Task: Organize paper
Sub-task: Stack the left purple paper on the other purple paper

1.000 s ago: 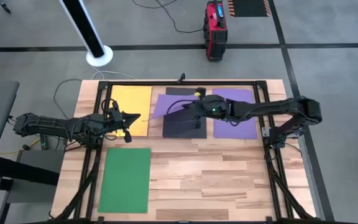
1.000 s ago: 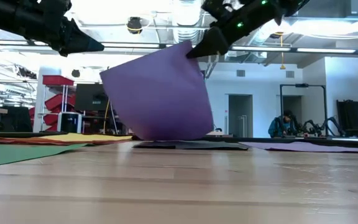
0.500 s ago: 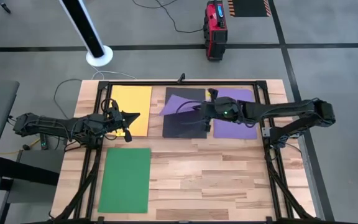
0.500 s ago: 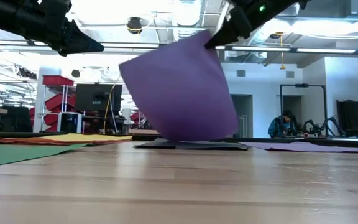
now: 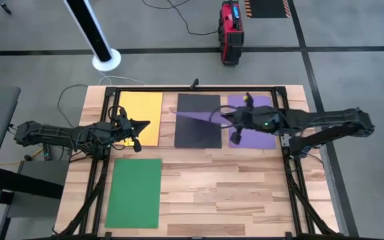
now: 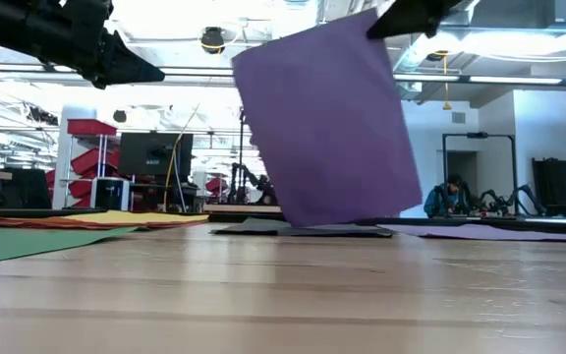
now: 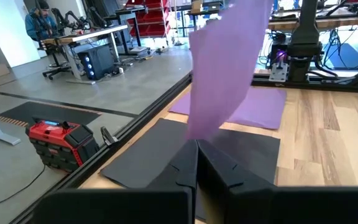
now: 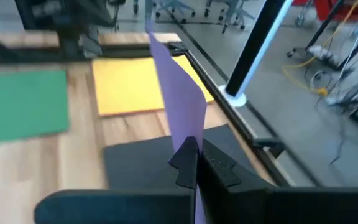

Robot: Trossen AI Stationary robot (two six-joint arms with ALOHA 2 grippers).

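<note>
Paper sheets lie flat on the wooden tabletop (image 5: 232, 187). From the left: a green sheet (image 5: 135, 192) near the front, a yellow sheet (image 5: 141, 117) at the back, a dark grey sheet (image 5: 198, 123) in the middle, and a purple sheet (image 5: 262, 139) at the right. The left gripper (image 5: 139, 124) hovers over the yellow sheet, its jaws closed on nothing. The right gripper (image 5: 227, 120) has its jaws closed on a second purple sheet (image 6: 322, 118), which hangs in the air over the dark grey one.

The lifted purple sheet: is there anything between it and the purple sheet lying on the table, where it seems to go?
Nothing visible. The right gripper holds the lifted purple sheet clear above the dark grey sheet, beside the flat purple sheet.
</note>
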